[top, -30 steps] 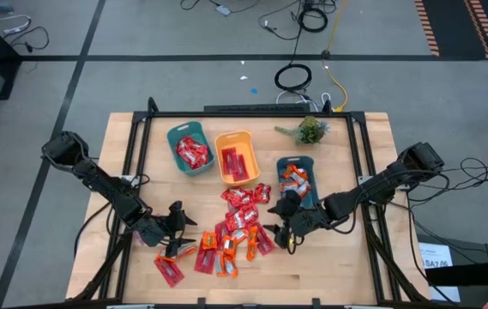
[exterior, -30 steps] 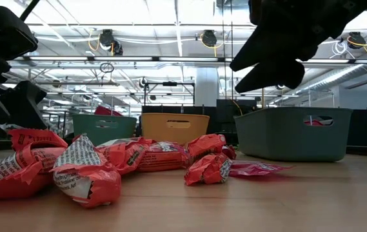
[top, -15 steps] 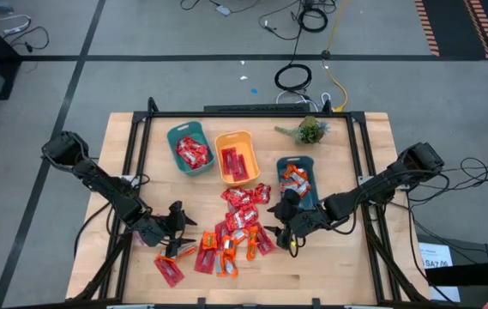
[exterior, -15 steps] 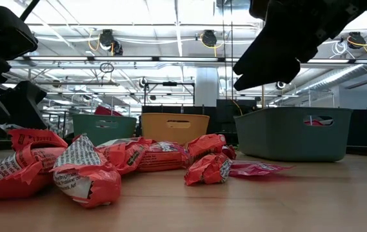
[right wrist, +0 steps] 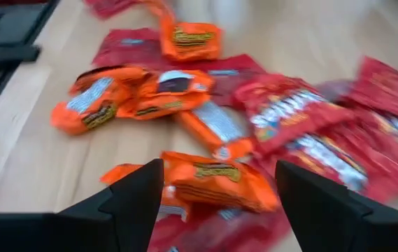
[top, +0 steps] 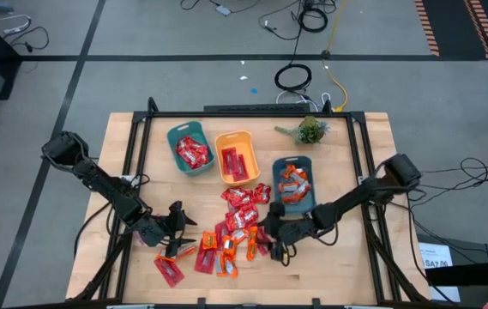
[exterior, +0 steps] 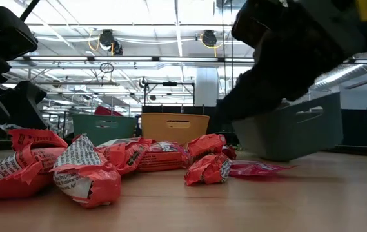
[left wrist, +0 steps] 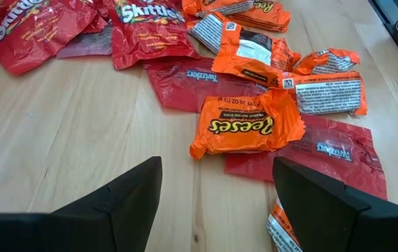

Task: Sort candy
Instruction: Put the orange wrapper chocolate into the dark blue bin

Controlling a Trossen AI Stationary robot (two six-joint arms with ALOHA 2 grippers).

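A: Checking candy [top: 237, 225] – where sitting?
B: Lying mostly in a loose pile mid-tabletop [top: 346, 266], red and orange wrappers overlapping. More sitting in the three bins behind the pile: teal bin [top: 189, 149], orange bin [top: 235, 157], second teal bin [top: 293, 182] off to the right

A: Left gripper [top: 173, 232]?
B: Hovering at the pile's left edge, fingers [left wrist: 125, 199] apart, nothing between them. Looking down at an orange Reese's packet [left wrist: 246, 129] lying on red Twizzlers wrappers, Skittles bags farther off

A: Right gripper [top: 274, 240]?
B: Hanging low over the pile's right edge, just in front of the second teal bin. Fingers [right wrist: 136, 192] spread, gripping nothing, orange packet [right wrist: 216, 180] lying right between and beyond them

A: Anything else on the tabletop?
B: Small green plant [top: 310, 130] sitting near the back, well clear of both arms
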